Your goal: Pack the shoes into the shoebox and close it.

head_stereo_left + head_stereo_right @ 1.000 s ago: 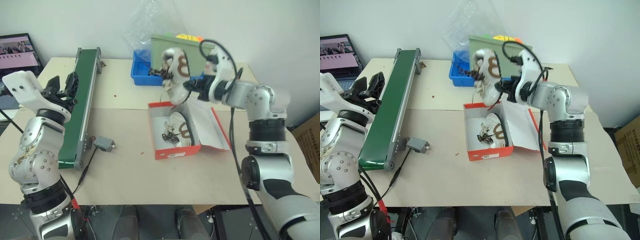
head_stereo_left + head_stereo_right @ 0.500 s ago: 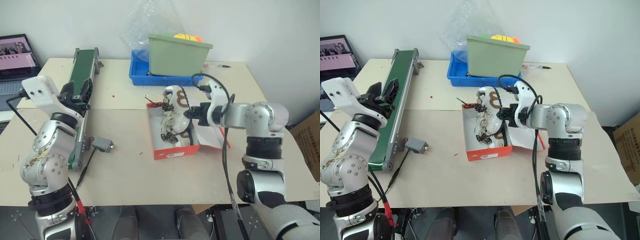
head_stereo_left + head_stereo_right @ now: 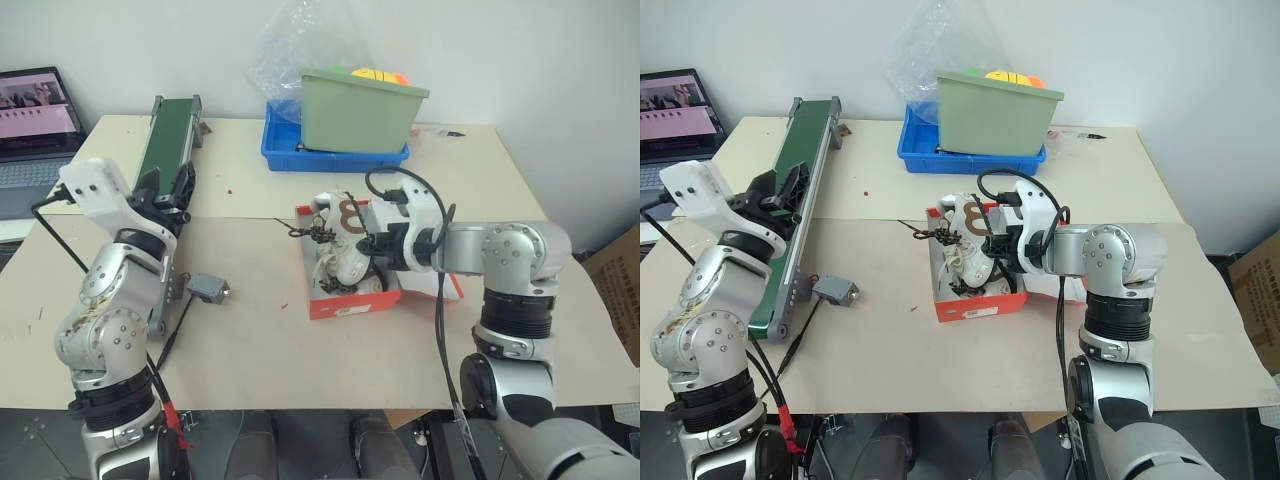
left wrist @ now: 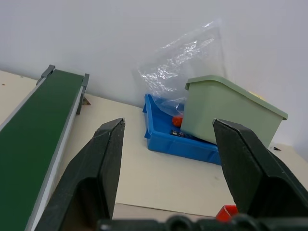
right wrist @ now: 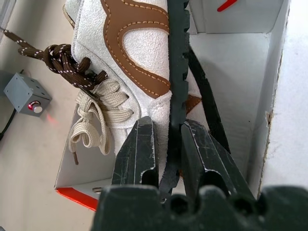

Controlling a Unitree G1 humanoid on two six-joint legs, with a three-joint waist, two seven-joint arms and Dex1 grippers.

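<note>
You are looking down on a beige table [image 3: 260,330] with a long green conveyor belt [image 3: 165,195] running along its left side. At the far edge a pale green bin [image 3: 360,108] sits in a blue tray [image 3: 290,152], with a crumpled clear plastic bag [image 3: 300,45] behind them and a laptop [image 3: 35,115] off the far left corner.

Near the middle of the table the red-orange shoebox [image 3: 355,300] lies open, its lid flap spread flat to the right. One sneaker [image 3: 985,278] already lies inside on the white floor of the box. The second sneaker [image 3: 340,235] is held over the box, tilted, its lower end down inside the box on the first one, its dark brown laces [image 3: 305,232] hanging out past the left wall.

Your right gripper [image 5: 166,139] is nearly closed, pinching that second sneaker at its dark sole edge; in the right wrist view the two black fingers [image 5: 139,149] press either side of the sole. The right arm reaches in from the right, forearm roughly level above the table, gripper angled down and to the left into the box.

Your left gripper [image 4: 168,159] stands open and holds nothing. The left arm is raised over the near end of the conveyor belt, well apart from the box, its gripper pointing forward towards the bin and tray.

A small grey box with a cable [image 3: 207,289] lies on the table between the belt and the shoebox.
</note>
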